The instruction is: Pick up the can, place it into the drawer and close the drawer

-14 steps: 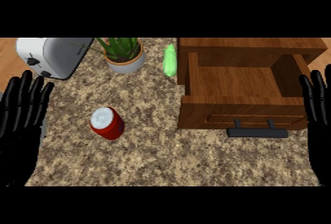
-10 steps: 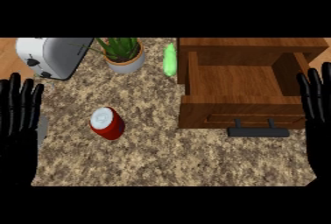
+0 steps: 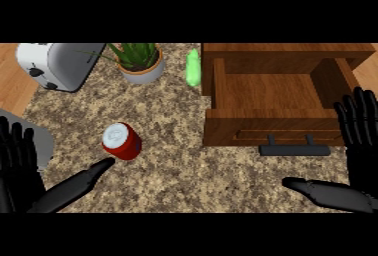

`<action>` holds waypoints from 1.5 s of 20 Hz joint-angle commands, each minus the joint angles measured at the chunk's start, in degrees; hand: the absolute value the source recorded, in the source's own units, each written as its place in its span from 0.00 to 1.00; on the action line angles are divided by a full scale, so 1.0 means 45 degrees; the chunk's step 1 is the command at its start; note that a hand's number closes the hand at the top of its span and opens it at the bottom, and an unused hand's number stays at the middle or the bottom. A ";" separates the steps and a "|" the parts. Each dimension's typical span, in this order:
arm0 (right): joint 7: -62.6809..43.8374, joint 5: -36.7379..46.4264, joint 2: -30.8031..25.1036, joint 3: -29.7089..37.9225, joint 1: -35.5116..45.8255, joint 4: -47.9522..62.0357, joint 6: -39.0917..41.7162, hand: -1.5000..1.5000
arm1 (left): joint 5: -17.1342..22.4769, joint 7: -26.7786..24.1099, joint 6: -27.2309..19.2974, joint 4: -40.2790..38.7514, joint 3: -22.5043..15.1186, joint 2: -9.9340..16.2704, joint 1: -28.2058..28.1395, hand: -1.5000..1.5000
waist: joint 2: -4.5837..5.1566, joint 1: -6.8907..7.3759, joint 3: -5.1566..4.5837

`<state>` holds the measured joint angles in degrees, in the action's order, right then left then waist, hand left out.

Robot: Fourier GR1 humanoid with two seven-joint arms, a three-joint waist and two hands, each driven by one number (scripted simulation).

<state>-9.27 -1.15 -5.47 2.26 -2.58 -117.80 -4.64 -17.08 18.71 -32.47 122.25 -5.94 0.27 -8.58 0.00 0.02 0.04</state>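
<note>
speckled granite counter point(image 3: 184, 165), wooden floor point(image 3: 15, 80)

One can point(image 3: 122, 141), one drawer point(image 3: 275, 95), one toaster point(image 3: 59, 64), one potted plant point(image 3: 139, 61), two hands.

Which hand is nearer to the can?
The left hand: its thumb tip almost reaches the red can. The right hand stays beside the drawer.

Bright, even light; no clear shadow beside can point(image 3: 122, 141); no glare, no blur.
</note>
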 commanded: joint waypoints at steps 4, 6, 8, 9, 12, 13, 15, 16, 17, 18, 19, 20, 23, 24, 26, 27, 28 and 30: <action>-0.0024 0.0021 0.0240 0.0082 -0.0782 -0.0010 0.0001 0.00 | -0.3849 0.4115 -0.2403 0.0790 -0.2186 -0.0058 0.0967 0.00 | -0.0007 -0.0066 0.0006; 0.1078 -0.1013 -0.0134 0.1012 -0.1373 0.0570 0.0931 0.00 | -0.3611 0.3917 -0.2161 0.0754 -0.2128 -0.0058 0.0877 0.00 | -0.0010 -0.0058 0.0002; -0.0817 -0.0037 0.0081 0.0168 -0.1200 -0.1218 0.0197 0.00 | -0.3860 0.4415 -0.1934 0.1148 -0.2055 -0.0058 0.0559 0.00 | -0.0018 -0.0029 -0.0007; -0.0393 -0.0306 -0.0052 0.0725 -0.0363 0.0078 0.0313 0.00 | -0.3117 0.3092 -0.2373 -0.0229 -0.1862 -0.0059 0.0992 0.00 | -0.0004 -0.0017 -0.0009; 0.0494 -0.0492 0.0224 0.0958 -0.0428 0.0636 0.0326 0.00 | -0.3315 0.3536 -0.2831 -0.0658 -0.2138 -0.0059 0.1218 0.00 | -0.0003 -0.0022 -0.0008; -0.0701 -0.0912 -0.0355 0.1103 -0.0733 -0.0789 0.0778 0.00 | -0.3584 0.3906 -0.3327 -0.1173 -0.2792 -0.0059 0.1663 0.00 | -0.0008 -0.0073 -0.0008; -0.0295 -0.0949 -0.0508 0.1384 -0.0699 -0.0341 0.0998 0.00 | -0.2651 0.2440 -0.4362 -0.2278 -0.3152 -0.0059 0.1232 0.00 | -0.0003 -0.0064 -0.0013; -0.1121 -0.0533 -0.0186 0.1173 0.0061 -0.0534 0.0183 0.00 | -0.2077 0.2978 -0.2878 -0.2131 -0.1377 -0.0059 0.2186 0.00 | 0.0002 -0.0037 -0.0014; 0.0218 -0.0318 0.0125 0.0748 -0.1021 -0.0210 0.0722 0.00 | -0.2298 0.2782 -0.3999 -0.2986 -0.2370 -0.0059 0.2305 0.00 | 0.0001 -0.0068 -0.0010; 0.0340 -0.0862 -0.0146 0.1443 -0.0545 0.0283 0.0852 0.00 | -0.2278 0.2521 -0.3927 -0.3397 -0.2374 -0.0059 0.2321 0.00 | 0.0003 -0.0056 -0.0009; 0.0632 -0.1194 -0.0352 0.1729 -0.0834 0.0442 0.1224 0.00 | -0.1122 0.0956 -0.4508 -0.4028 -0.2466 -0.0059 0.1611 0.00 | 0.0009 -0.0073 -0.0016; 0.0984 -0.1195 -0.0220 0.1758 -0.1520 0.0128 0.1436 0.00 | -0.1338 0.1813 -0.3710 -0.2881 -0.2175 -0.0059 0.1252 0.00 | -0.0009 -0.0043 -0.0010; -0.0177 -0.1492 -0.0641 0.2153 -0.1463 -0.0778 0.1471 0.00 | -0.0138 0.0258 -0.4685 -0.4962 -0.2211 -0.0059 0.1690 0.00 | -0.0001 -0.0100 -0.0018; -0.0302 -0.1091 -0.0304 0.1779 -0.1007 -0.1064 0.1030 0.00 | 0.0213 0.0003 -0.4376 -0.5381 -0.1801 -0.0059 0.2291 0.00 | 0.0001 -0.0075 -0.0017; 0.0207 -0.0514 0.0290 0.1133 -0.1851 -0.1137 0.1083 0.00 | 0.0511 -0.0953 -0.4837 -0.5267 -0.2686 -0.0059 0.1145 0.00 | -0.0008 -0.0052 -0.0014; 0.0450 -0.1127 -0.0089 0.1748 -0.1434 -0.0470 0.1463 0.00 | 0.0598 -0.1112 -0.5337 -0.6202 -0.2214 -0.0059 0.2063 0.00 | 0.0001 -0.0063 -0.0013; -0.0144 -0.1638 -0.0294 0.1930 -0.2003 -0.1760 0.1779 0.00 | 0.0534 -0.0762 -0.5604 -0.5843 -0.2788 -0.0059 0.1638 0.00 | -0.0012 -0.0084 -0.0013; -0.0989 -0.0990 -0.0019 0.1529 -0.1544 -0.2127 0.0993 0.00 | 0.2079 -0.2715 -0.5425 -0.7152 -0.2339 -0.0059 0.1533 0.00 | -0.0001 -0.0073 -0.0024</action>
<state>-9.28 -6.33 -5.98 9.89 -9.63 -122.64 1.27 -13.82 13.36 -54.98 96.42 -17.68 0.02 -2.54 -0.01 -0.28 -0.02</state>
